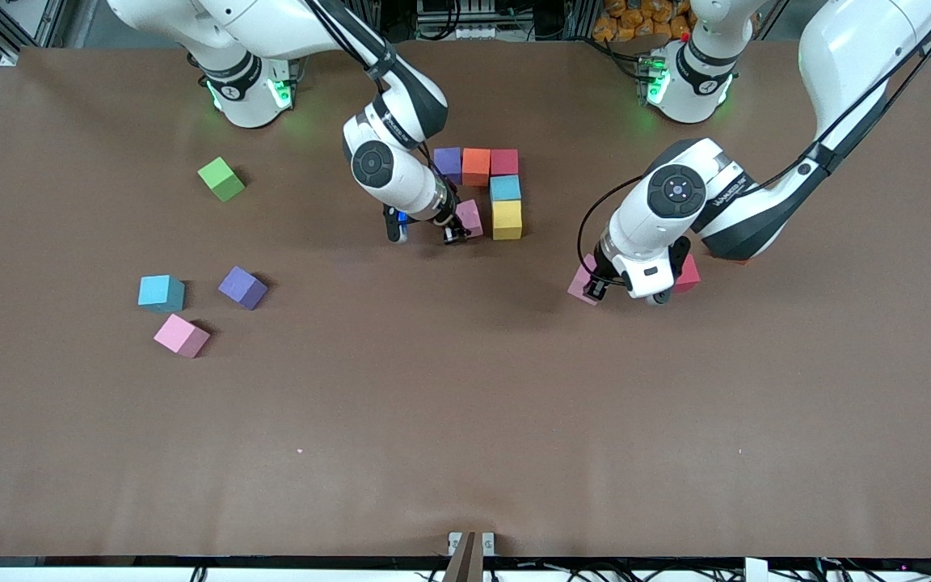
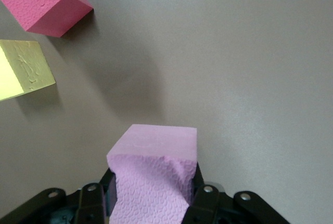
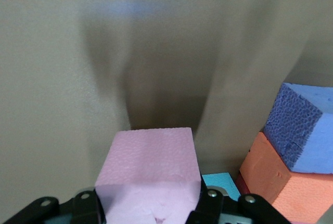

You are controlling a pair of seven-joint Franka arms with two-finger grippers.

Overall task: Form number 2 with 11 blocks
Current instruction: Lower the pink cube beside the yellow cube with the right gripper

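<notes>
Partly hidden by their arms, both jaws grip pink blocks: left gripper (image 1: 592, 284), right gripper (image 1: 457, 232).

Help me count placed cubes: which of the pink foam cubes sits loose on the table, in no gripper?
The pink foam cube nearest the front camera, beside the loose light blue cube. The right gripper and left gripper each clamp another.
</notes>
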